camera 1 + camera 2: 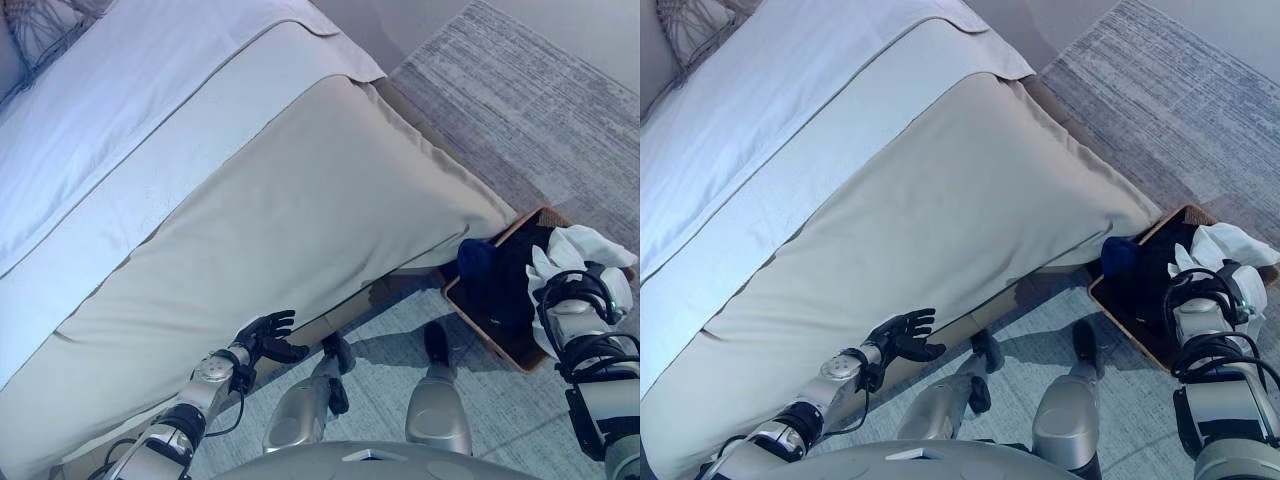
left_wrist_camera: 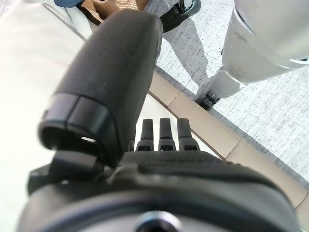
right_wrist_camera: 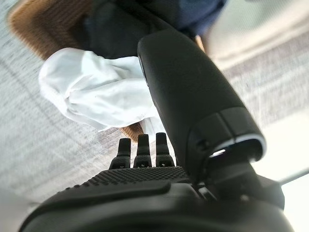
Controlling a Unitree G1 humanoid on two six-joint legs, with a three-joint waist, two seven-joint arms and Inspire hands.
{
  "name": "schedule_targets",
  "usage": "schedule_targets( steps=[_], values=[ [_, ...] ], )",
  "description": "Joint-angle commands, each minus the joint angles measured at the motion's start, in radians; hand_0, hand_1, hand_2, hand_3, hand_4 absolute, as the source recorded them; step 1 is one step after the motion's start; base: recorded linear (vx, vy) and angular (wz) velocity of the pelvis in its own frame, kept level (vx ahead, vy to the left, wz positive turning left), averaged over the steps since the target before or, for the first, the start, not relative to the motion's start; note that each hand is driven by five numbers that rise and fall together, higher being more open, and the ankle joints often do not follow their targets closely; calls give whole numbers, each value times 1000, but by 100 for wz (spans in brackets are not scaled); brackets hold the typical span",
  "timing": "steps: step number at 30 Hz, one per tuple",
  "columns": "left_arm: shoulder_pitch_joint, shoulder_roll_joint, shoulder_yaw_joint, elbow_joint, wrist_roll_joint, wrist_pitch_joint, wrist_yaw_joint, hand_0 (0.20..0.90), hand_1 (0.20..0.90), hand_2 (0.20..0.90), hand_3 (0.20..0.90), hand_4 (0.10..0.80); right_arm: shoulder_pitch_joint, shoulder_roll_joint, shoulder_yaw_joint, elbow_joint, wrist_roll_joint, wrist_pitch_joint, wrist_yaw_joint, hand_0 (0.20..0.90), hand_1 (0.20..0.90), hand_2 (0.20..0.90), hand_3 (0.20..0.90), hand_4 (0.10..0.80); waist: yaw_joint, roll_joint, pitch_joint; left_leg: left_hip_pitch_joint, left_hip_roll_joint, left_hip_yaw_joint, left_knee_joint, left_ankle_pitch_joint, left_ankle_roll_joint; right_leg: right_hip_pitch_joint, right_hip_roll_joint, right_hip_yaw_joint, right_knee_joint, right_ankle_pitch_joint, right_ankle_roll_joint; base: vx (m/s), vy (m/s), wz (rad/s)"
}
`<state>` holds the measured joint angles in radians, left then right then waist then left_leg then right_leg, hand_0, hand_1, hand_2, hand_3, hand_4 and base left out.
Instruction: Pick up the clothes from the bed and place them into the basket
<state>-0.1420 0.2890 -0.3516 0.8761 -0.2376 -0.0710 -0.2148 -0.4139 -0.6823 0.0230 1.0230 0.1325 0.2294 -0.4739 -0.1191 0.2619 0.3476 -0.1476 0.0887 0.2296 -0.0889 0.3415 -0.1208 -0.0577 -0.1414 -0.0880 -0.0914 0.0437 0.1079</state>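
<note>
**A:** Where are the clothes?

**B:** In the basket (image 1: 478, 318), a brown woven one on the grey carpet (image 1: 520, 100) just beside the foot corner of the bed (image 1: 280, 200). A dark garment (image 1: 505, 280) fills its middle, something dark blue (image 1: 476, 258) sits at the end nearest the bed, and a white garment (image 1: 580, 250) is heaped at the far rim, spilling over the edge.

**A:** And the bed itself?

**B:** A beige cover, with a white sheet (image 1: 130, 110) folded higher up. I see no clothing on the part in sight.

**A:** What is the right hand (image 3: 140, 145) doing?

**B:** It hangs over the basket, close to the white garment. Its fingers lie straight, side by side, thumb extended, holding nothing.

**A:** The left hand (image 1: 268, 338)?

**B:** Low by the bed's side edge, near the mattress base. Fingers spread and relaxed, empty.
</note>
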Motion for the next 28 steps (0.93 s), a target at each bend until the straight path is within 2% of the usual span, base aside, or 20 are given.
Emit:
schedule_targets(
  steps=[1, 6, 12, 15, 16, 19, 28],
  values=[
    [27, 37, 34, 23, -14, -21, -2, 900, 900, 900, 900, 800, 70, 0, -29, -98, 27, -89, -50, 900, 900, 900, 900, 800, 1, -61, -41, 124, -56, 6, 2, -322, 41, -75, 53, -79, 58, -25, -56, 118, 18, 6],
    [42, 24, 78, 66, -2, 0, 15, 900, 900, 900, 900, 800, 197, 94, -17, -111, -29, -114, 37, 900, 900, 900, 900, 800, -3, -130, -84, 159, -47, 14, 2, -334, 52, -34, 66, -78, 56, -27, -54, 110, 36, 0],
    [72, 7, 100, 146, 40, -7, 31, 900, 900, 900, 900, 800, 287, 235, 80, -4, -109, -156, 121, 900, 900, 900, 900, 800, 25, -219, -161, 212, -40, 15, 2, -354, 73, 48, 72, -85, 36, -24, -51, 154, 49, -4],
    [82, -3, 104, 176, 46, -18, 37, 900, 900, 900, 900, 800, 306, 275, 121, 10, -168, -167, 161, 900, 900, 900, 900, 800, 32, -234, -184, 229, -41, 15, 2, -362, 79, 69, 72, -90, 30, -23, -48, 110, 92, 0],
    [82, -12, 105, 194, 46, -11, 43, 900, 900, 900, 900, 800, 317, 302, 165, 13, -236, -178, 216, 900, 900, 900, 900, 800, 39, -243, -200, 241, -43, 13, 2, -368, 84, 88, 71, -95, 24, -21, -44, 104, 158, 1],
    [78, -20, 115, 224, 49, -4, 40, 900, 900, 900, 900, 800, 329, 341, 225, 28, -285, -212, 303, 900, 900, 900, 900, 800, 51, -257, -220, 258, -45, 9, 2, -378, 91, 114, 68, -102, 16, -18, -37, 74, 148, 2],
    [61, -33, 119, 321, 92, 20, 42, 900, 900, 900, 900, 800, 359, 414, 243, 100, -225, -275, 391, 900, 900, 900, 900, 800, 71, -271, -259, 283, -61, -10, 2, -399, 113, 155, 63, -113, 29, -36, -28, 33, 107, 2]
  ],
)
